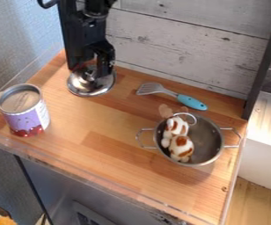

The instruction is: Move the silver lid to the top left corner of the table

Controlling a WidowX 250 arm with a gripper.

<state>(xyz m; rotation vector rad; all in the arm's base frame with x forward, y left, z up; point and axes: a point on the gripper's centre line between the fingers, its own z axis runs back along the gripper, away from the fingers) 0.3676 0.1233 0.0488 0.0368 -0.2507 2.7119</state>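
The gripper (91, 70) hangs at the upper left of the wooden table, low over the silver lid. Its two dark fingers stand apart, one on each side of the lid's knob. The round, shiny silver lid (87, 89) lies near the table's back left corner, and the gripper hides part of its upper side. Whether either finger touches the lid, I cannot tell.
A purple-labelled can (26, 112) stands at the left edge. Right of the lid lies a spatula with a blue handle (192, 102). A metal pot (208, 139) at the right holds a brown-and-white plush toy (179, 145). A whitewashed plank wall (179, 48) rises behind.
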